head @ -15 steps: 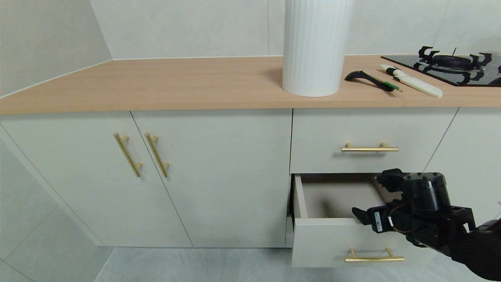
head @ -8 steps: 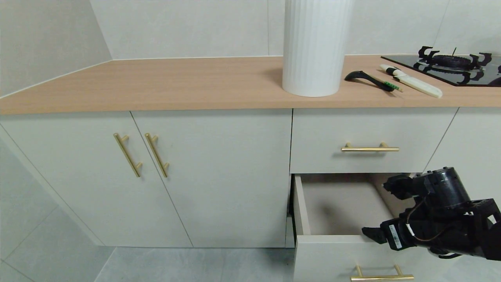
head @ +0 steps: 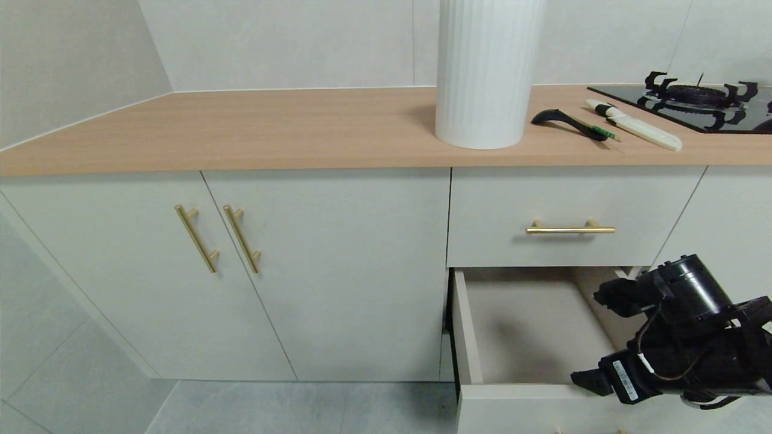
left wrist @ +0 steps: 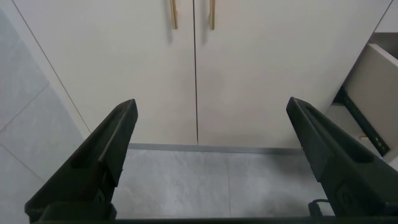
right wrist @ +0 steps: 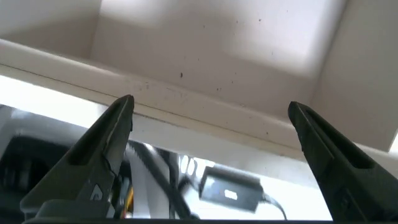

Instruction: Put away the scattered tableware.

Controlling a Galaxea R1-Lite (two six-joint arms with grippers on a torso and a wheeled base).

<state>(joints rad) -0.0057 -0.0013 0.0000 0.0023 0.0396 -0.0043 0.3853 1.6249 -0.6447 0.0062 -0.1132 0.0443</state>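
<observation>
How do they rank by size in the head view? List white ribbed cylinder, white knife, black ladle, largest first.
1. white ribbed cylinder, by far
2. white knife
3. black ladle, only slightly shorter

— What colours sit along the top of the frame?

— The desk (head: 271,129) is light tan with a fine wood grain. Upper middle, the jar (head: 485,72) is plain white with vertical ribs. Upper right, a black ladle (head: 567,122), a cream knife (head: 639,128) with a black band, and a glossy black hob (head: 693,105).

— And lower down?

— Pale grey cabinet doors (head: 325,271) with brass-gold handles (head: 570,229). The drawer (head: 531,325) at lower right is dull beige inside. My right hand (head: 585,337) is black. My left hand (left wrist: 211,109) is black too, over grey floor tiles (left wrist: 205,180).
</observation>
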